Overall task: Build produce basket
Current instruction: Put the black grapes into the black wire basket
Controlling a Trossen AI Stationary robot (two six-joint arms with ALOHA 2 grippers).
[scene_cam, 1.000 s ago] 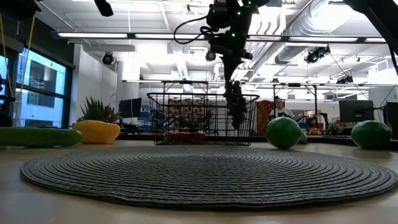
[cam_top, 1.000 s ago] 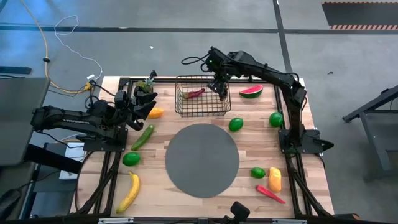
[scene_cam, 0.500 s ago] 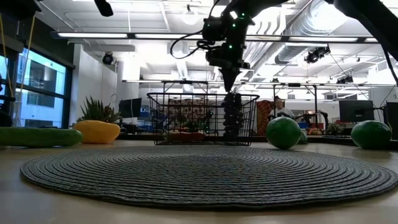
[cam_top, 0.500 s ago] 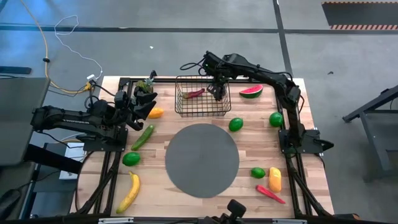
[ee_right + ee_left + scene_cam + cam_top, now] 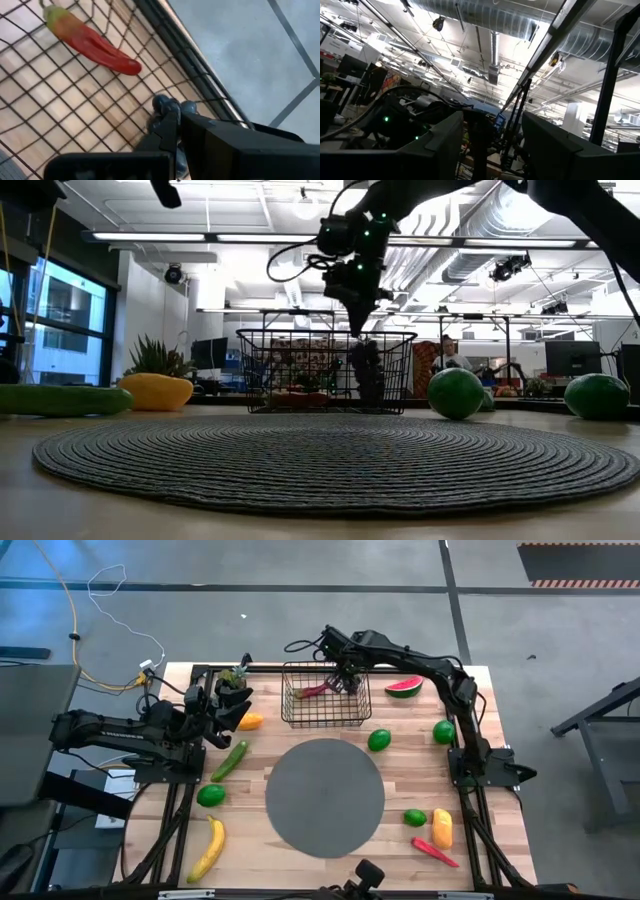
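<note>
Right gripper (image 5: 345, 680): over the basket (image 5: 322, 717) at the table's far side, fingers clamped on the dark grapes (image 5: 366, 372), which hang inside near a red chilli (image 5: 92, 44). Left gripper (image 5: 238, 705): idle at the left edge, fingers part-spread, nothing seen held. Risk: a release too near the rim may catch the bunch on the wire or drop it outside.

No readable text, labels, brands, numbers or signs anywhere in any view.
</note>
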